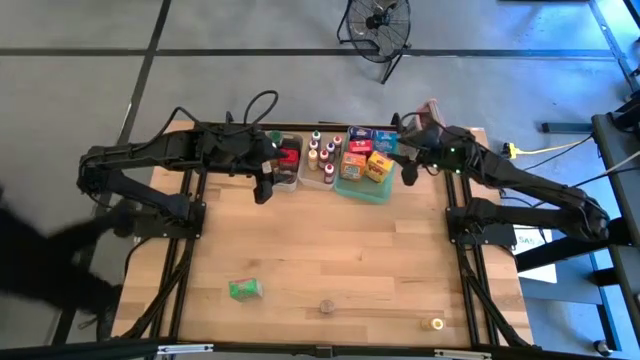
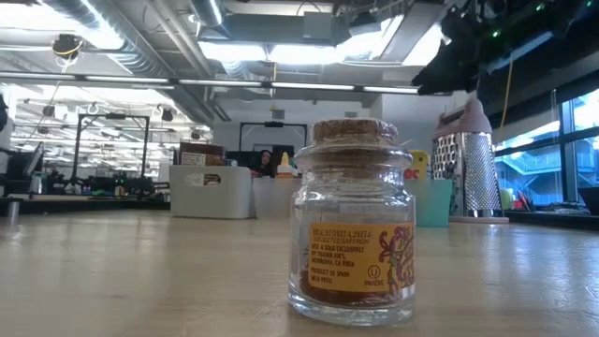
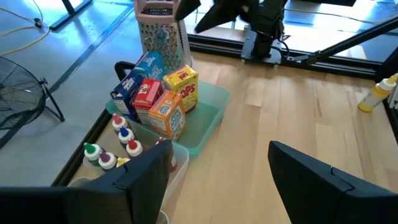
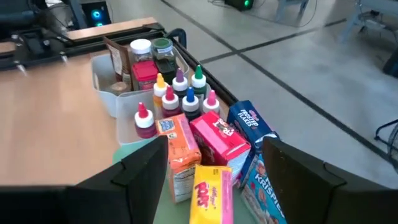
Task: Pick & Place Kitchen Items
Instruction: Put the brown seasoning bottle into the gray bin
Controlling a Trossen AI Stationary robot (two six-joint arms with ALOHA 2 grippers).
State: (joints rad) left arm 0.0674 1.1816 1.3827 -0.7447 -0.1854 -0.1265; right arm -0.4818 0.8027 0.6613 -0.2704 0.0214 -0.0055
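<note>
The left tool (image 1: 264, 186) is hanging over the tabletop (image 1: 330, 250) at the far side, just beside the clear tub (image 1: 288, 165) of jars, and its fingers (image 3: 140, 180) are standing apart with nothing between them. Next along, the little bottles (image 1: 322, 150) with coloured caps are sitting in a second clear tub (image 4: 127, 102), and the small boxes (image 1: 362, 160), orange, red, yellow and blue, are standing packed together in the green tray (image 1: 365, 192). The metal grater (image 3: 160, 34) with the pink top is rising to the right of that tray. The right tool (image 1: 410, 172) is hovering just beside the tray's right edge, its fingers (image 4: 146, 171) also spread wide and gripping nothing. Nearer the front edge, a green box (image 1: 244, 289) is lying on the tabletop well apart from the rest, a corked glass jar (image 2: 356, 220) is standing upright near the middle, and a small round thing (image 1: 435, 324) is sitting further right.
</note>
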